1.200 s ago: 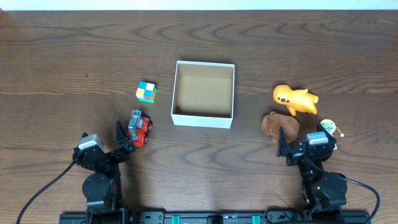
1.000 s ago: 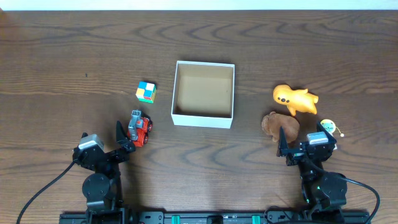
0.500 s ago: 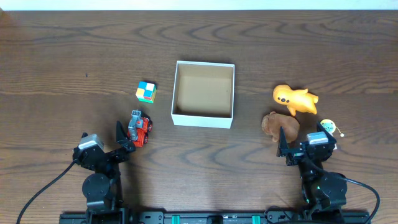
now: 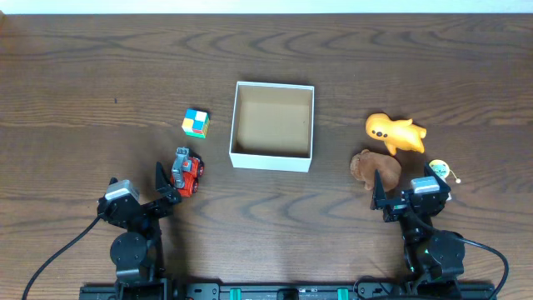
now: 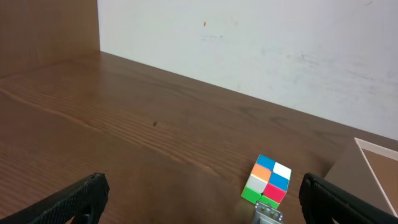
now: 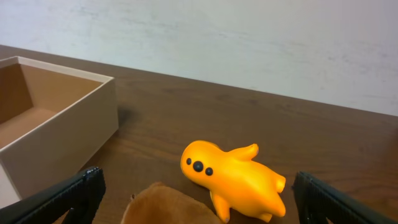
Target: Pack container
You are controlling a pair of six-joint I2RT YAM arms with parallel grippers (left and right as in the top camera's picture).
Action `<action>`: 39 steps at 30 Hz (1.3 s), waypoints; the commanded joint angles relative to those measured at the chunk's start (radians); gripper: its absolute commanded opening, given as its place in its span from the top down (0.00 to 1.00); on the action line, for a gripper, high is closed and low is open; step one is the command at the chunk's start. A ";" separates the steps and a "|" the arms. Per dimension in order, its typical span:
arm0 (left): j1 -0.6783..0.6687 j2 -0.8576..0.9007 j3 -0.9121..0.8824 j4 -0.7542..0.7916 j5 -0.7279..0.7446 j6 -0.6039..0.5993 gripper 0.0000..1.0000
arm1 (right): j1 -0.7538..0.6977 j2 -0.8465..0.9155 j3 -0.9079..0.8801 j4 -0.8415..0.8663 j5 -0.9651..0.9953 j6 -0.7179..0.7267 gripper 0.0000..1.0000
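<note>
The container [image 4: 271, 159], a square white box with a tan inside, stands empty at the table's middle; it also shows in the right wrist view [image 6: 68, 124] and at the left wrist view's edge [image 5: 376, 157]. A coloured cube [image 4: 196, 123] [image 5: 267, 181] and a red and grey toy vehicle [image 4: 188, 172] [image 5: 268, 215] lie to its left. An orange toy [image 4: 394, 132] [image 6: 236, 178], a brown toy [image 4: 375, 168] [image 6: 168, 208] and a small white and green toy [image 4: 440, 172] lie to its right. My left gripper [image 4: 137, 187] [image 5: 205, 202] is open and empty, just short of the vehicle. My right gripper [image 4: 405, 187] [image 6: 199, 198] is open and empty over the brown toy's near side.
The dark wooden table [image 4: 100, 75] runs to a white wall [image 5: 280, 43] at the back. Both arm bases sit at the front edge, with cables trailing off to the sides.
</note>
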 commanded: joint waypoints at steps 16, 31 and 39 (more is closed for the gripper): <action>-0.005 0.000 -0.023 -0.032 -0.025 0.059 0.02 | -0.005 0.003 -0.002 -0.004 0.000 0.015 0.01; -0.005 0.077 0.272 -0.209 0.009 -0.157 0.02 | -0.005 0.003 -0.002 -0.004 0.001 0.015 0.01; -0.005 0.506 0.805 -0.542 -0.016 -0.089 0.02 | -0.005 0.003 -0.002 -0.004 0.000 0.015 0.01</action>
